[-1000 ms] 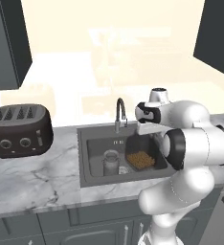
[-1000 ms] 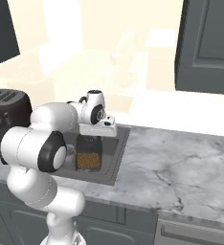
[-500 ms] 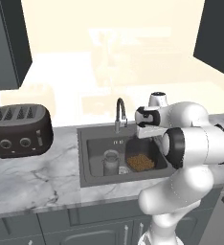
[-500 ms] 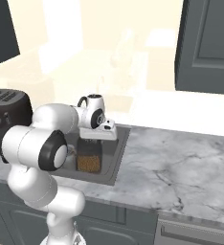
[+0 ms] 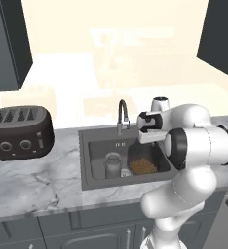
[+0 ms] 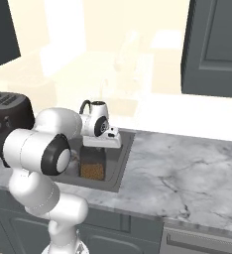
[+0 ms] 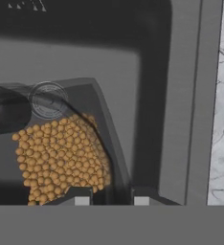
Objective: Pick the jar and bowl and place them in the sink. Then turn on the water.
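The dark grey sink (image 5: 94, 148) is sunk into the marble counter, and its curved tap (image 5: 122, 114) stands at the back edge with no water at the spout. The clear bowl (image 5: 142, 165) with brown granules hangs low in the basin's right half. My gripper (image 5: 146, 145) is straight above it, shut on its top. From the right I see the bowl (image 6: 93, 166) under the gripper (image 6: 99, 148). In the hand view the granules of the bowl (image 7: 61, 148) lie just beyond my gripper (image 7: 111, 201), with the sink wall (image 7: 152, 95) behind. The bowl is in view.
A black toaster (image 5: 21, 132) stands on the counter left of the sink. The jar, a small grey cylinder (image 5: 113, 165), sits in the basin left of the bowl. Marble counter (image 6: 187, 168) stretches right of the sink. Dark wall cabinets (image 6: 214, 47) hang above.
The hand has sunk a little lower into the sink with the bowl under it. Its grip has not changed.
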Available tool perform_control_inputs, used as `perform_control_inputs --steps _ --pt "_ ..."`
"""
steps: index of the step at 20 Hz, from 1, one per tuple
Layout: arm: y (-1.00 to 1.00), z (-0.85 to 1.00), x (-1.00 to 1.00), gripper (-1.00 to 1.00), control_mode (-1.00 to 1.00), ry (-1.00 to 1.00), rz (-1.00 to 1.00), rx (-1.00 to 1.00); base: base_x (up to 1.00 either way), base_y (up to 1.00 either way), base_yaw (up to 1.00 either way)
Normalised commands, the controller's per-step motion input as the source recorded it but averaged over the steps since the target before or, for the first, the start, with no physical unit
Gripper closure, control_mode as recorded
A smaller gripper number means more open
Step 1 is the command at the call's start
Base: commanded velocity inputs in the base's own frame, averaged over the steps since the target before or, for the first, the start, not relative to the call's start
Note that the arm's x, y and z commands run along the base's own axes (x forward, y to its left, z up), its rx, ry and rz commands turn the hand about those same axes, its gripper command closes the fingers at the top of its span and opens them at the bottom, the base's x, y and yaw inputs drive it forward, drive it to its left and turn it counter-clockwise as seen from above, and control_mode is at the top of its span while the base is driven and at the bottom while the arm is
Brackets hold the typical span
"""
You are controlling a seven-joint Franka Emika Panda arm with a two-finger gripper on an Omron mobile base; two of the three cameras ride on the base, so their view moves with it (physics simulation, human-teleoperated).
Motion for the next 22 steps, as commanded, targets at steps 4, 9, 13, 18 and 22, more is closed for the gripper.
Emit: perform_control_inputs --steps 4,9,13,18,22 --pt "0.0 -0.14 0.0 1.0 -1.0 0.0 0.0 0.0 0.0 0.0 0.0" --pt "0.03 -0.16 0.0 1.0 -1.0 0.0 0.0 0.0 0.0 0.0 0.0" --pt "0.08 -0.19 0.0 1.0 -1.0 0.0 0.0 0.0 0.0 0.0 0.0" --pt "0.12 -0.23 0.0 1.0 -1.0 0.0 0.0 -0.01 0.0 0.0 0.0" --pt "0.12 -0.22 0.0 1.0 -1.0 0.0 0.0 0.0 0.0 0.0 0.0"
